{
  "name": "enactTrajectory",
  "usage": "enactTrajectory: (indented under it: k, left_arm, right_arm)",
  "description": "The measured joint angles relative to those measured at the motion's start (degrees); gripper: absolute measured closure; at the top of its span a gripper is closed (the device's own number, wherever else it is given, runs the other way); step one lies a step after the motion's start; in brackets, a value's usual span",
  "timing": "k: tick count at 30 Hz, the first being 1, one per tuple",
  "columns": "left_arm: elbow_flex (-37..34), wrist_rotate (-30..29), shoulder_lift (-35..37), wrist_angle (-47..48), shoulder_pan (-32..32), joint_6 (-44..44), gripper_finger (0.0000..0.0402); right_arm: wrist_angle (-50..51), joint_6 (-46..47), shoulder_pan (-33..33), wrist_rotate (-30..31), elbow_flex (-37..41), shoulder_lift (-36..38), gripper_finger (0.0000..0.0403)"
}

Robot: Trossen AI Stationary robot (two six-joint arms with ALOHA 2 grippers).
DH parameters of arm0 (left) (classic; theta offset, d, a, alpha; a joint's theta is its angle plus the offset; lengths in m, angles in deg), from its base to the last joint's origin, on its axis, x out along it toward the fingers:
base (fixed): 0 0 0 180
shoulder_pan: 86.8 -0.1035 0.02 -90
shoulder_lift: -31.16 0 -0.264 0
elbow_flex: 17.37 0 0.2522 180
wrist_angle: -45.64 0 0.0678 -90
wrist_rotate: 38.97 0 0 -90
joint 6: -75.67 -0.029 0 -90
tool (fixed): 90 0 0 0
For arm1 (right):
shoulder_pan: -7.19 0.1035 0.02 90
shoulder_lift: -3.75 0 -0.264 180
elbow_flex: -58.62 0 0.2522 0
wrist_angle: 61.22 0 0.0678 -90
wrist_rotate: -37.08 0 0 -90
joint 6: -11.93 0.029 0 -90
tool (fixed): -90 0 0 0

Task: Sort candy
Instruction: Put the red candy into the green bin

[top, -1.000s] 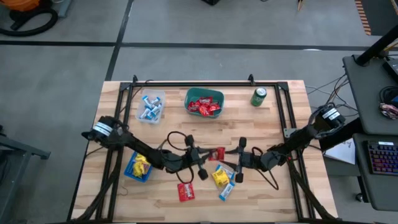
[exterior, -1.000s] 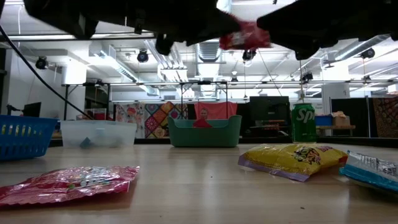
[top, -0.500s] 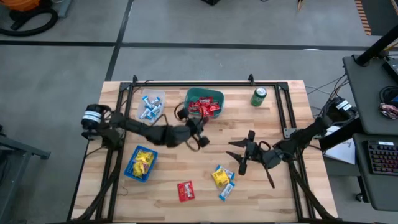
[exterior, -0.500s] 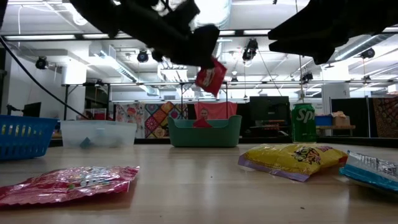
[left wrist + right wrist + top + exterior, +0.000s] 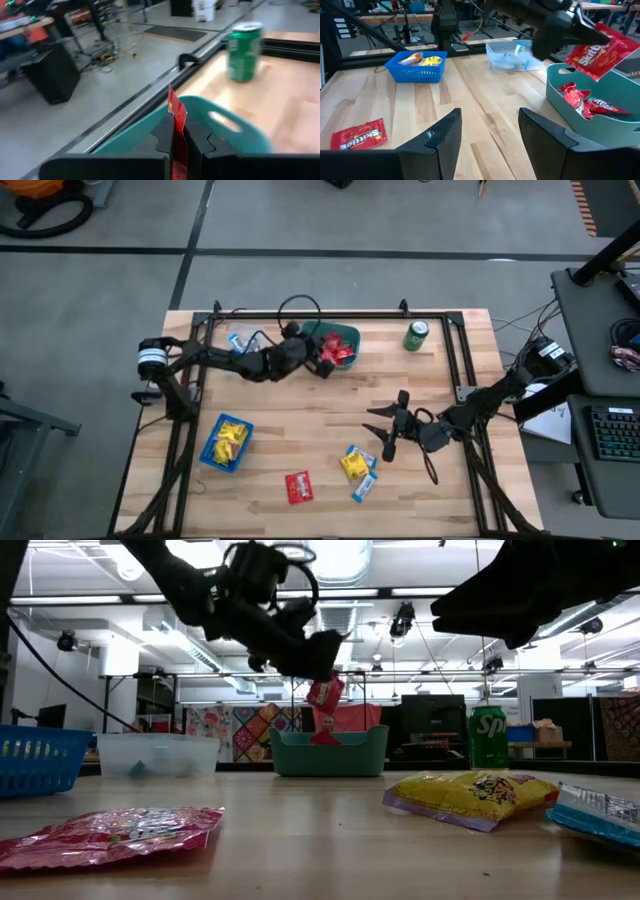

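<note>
I cannot count the sweets inside the teal plastic bin (image 5: pixel 340 337), upper centre of the high view: my left gripper (image 5: pixel 322 366) overlaps its near rim. That gripper's fingers are clamped on one crinkly red candy packet (image 5: pixel 323 694), hanging above the bin. My right gripper (image 5: pixel 385 430), right of centre, hangs with fingers apart and empty. Loose on the wooden table (image 5: pixel 300 430), lower centre: one red packet (image 5: pixel 298 486), one yellow packet (image 5: pixel 354 465), two blue-and-white wrappers (image 5: pixel 364 485).
</note>
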Motion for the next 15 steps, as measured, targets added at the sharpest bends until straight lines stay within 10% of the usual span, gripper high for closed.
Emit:
enactTrajectory:
  k: [15]
  left_arm:
    - [0.87,4.76,-3.63,0.15,-3.96,18.47,0.0393]
  right_arm:
    - [0.33,0.04,-1.1,0.02,0.0,-0.04,0.0215]
